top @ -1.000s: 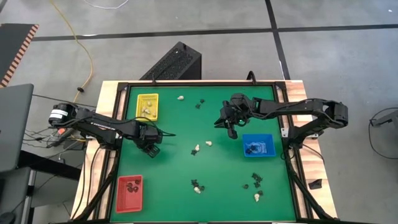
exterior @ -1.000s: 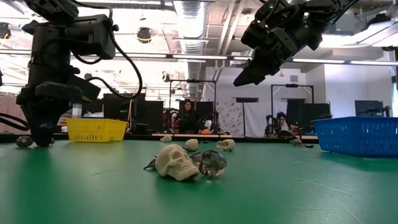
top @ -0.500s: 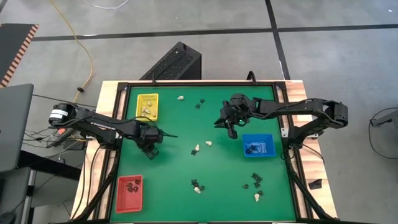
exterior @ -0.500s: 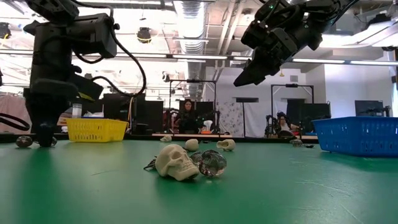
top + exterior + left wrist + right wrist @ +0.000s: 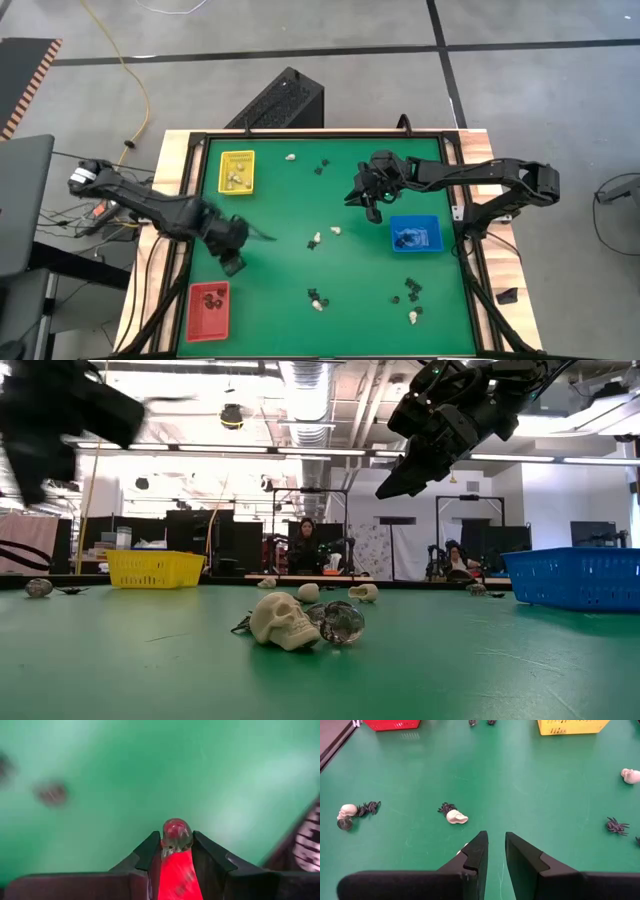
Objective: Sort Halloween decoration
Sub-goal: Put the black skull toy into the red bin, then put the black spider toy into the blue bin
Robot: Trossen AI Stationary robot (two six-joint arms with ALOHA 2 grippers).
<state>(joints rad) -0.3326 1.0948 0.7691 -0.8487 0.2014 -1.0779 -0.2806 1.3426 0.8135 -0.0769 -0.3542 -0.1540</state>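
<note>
Your left gripper (image 5: 176, 851), clamped on a small clear skull trinket (image 5: 175, 833), has just swung away from the yellow tray (image 5: 238, 170) toward the red tray (image 5: 208, 309), probably its destination, while your right gripper (image 5: 373, 210), fingers nearly together and empty, waits above the green mat (image 5: 350, 260).

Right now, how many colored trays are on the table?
3: the yellow tray at the far left, the red tray at the near left, the blue tray at the right.
</note>
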